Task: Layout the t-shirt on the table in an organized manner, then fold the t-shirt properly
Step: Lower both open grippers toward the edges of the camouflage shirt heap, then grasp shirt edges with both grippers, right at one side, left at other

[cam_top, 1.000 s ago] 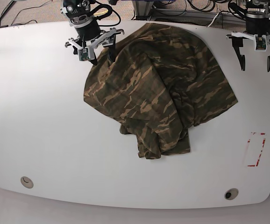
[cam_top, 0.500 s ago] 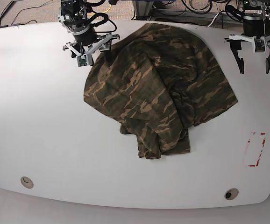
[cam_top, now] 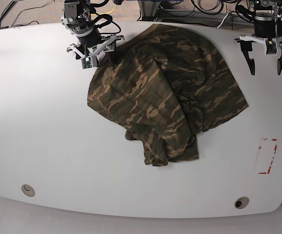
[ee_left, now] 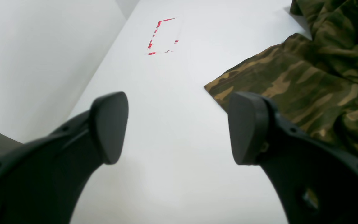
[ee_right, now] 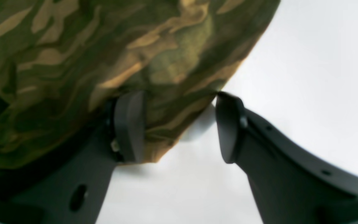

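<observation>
Pincer status, right arm: the right pincer [ee_right: 179, 127] stands with jaws apart at the far-left edge of the camouflage t-shirt [cam_top: 165, 92]. One finger is tucked against the cloth and the other stands on bare bench, so the hem lies between them but is not clamped. Judged purpose: it is placed to take that hem and draw the garment flat.

Left pincer [ee_left: 177, 130] is wide and empty, hanging over bare white bench [cam_top: 43, 136] just beside the t-shirt's right-hand corner, apart from the cloth. It looks staged to take the opposite edge.

T-shirt lies crumpled and doubled over itself toward the far middle of the bench, a fold trailing toward the near edge. Layout is not yet achieved.

Red tape rectangle [cam_top: 267, 156] sits well apart from the t-shirt, nearer and to its right; nothing lies inside it. No containers present.
</observation>
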Action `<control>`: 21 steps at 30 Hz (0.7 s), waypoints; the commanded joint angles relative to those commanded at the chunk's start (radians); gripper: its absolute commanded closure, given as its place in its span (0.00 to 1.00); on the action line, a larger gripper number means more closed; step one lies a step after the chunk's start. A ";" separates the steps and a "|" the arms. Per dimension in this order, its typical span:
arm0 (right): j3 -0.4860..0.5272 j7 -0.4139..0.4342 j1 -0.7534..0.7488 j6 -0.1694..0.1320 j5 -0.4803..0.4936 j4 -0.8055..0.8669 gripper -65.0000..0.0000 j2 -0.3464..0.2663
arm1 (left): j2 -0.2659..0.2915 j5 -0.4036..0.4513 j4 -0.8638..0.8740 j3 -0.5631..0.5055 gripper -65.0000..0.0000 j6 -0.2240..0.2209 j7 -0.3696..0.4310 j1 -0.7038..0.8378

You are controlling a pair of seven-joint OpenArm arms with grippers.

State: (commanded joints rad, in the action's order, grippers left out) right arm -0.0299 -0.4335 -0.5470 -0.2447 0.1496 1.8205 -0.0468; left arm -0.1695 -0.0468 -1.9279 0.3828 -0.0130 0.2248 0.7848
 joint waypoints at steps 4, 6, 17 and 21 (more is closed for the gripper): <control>0.000 0.000 0.011 0.000 -0.002 -0.012 0.47 0.005 | 0.002 0.000 0.000 0.000 0.27 0.000 -0.003 -0.026; 0.000 0.000 0.014 0.000 -0.002 -0.018 0.48 0.005 | 0.000 0.000 0.000 0.000 0.27 0.000 -0.021 -0.028; 0.002 0.000 0.026 -0.002 -0.003 -0.021 0.97 0.002 | 0.000 -0.003 0.000 0.000 0.27 0.000 -0.069 -0.071; 0.000 0.000 0.025 -0.002 -0.006 0.018 1.00 -0.003 | 0.000 -0.003 0.000 0.000 0.27 0.000 -0.069 -0.074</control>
State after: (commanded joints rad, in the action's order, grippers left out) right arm -0.0299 -0.4335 -0.5224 -0.2463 0.1435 1.8389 -0.0499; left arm -0.1695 -0.0499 -1.9279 0.3828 -0.0130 0.1557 0.7112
